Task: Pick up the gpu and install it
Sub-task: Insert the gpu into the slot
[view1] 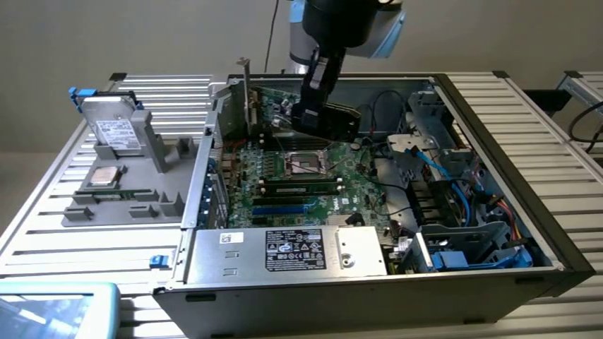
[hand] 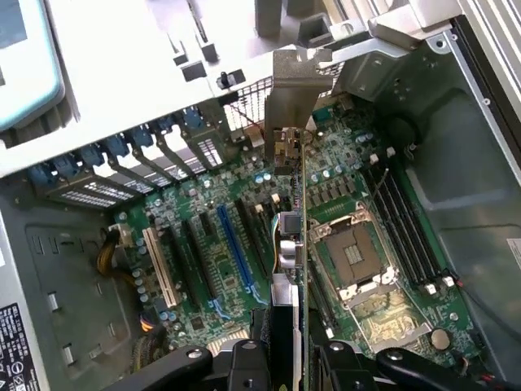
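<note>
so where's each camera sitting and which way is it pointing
Exterior view: off the arm, above the open case, looking down into it; the arm and the gripper show.
Wrist view: on the wrist, looking down along the held gpu at the motherboard; the fingers show.
Shared: the gpu, the motherboard and its cpu socket.

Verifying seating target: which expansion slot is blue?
The long blue slot mid-row on the motherboard; the rest are black slots, plus one white slot at the row's end.
</note>
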Tool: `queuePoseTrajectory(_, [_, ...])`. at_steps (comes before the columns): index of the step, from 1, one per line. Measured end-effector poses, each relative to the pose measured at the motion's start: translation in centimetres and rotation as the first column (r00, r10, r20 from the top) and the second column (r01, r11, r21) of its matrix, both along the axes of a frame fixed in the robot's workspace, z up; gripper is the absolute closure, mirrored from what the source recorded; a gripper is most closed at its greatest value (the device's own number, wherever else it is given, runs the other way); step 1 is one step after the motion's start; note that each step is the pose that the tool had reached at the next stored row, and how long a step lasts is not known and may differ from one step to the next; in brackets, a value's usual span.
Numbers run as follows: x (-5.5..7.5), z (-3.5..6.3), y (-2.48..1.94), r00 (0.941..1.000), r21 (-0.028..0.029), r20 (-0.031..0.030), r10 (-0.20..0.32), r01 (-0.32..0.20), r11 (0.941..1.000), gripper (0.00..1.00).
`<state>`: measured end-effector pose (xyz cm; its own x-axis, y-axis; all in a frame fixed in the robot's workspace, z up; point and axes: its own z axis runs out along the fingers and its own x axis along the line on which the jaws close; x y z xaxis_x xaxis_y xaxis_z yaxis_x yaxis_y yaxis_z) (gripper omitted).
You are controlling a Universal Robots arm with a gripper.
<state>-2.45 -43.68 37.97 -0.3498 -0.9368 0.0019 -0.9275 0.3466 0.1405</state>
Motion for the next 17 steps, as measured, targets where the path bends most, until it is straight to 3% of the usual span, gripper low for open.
queuePoseTrajectory(3, [0.0, -0.01, 0.0, 0.9985, 0.0, -0.0001, 0.054, -0.054, 0.9985, 0.72])
queuePoseTrajectory(7, [0.0, -0.03, 0.0, 0.9919, -0.0001, 0.0, 0.127, -0.127, 0.9919, 0.72])
queuePoseTrajectory(14, [0.0, -0.05, 0.0, 0.9694, -0.0008, -0.0002, 0.246, -0.246, 0.9694, 0.72])
queuePoseTrajectory(17, [0.0, -0.05, 0.0, 0.9689, -0.0009, -0.0005, 0.247, -0.247, 0.9689, 0.72])
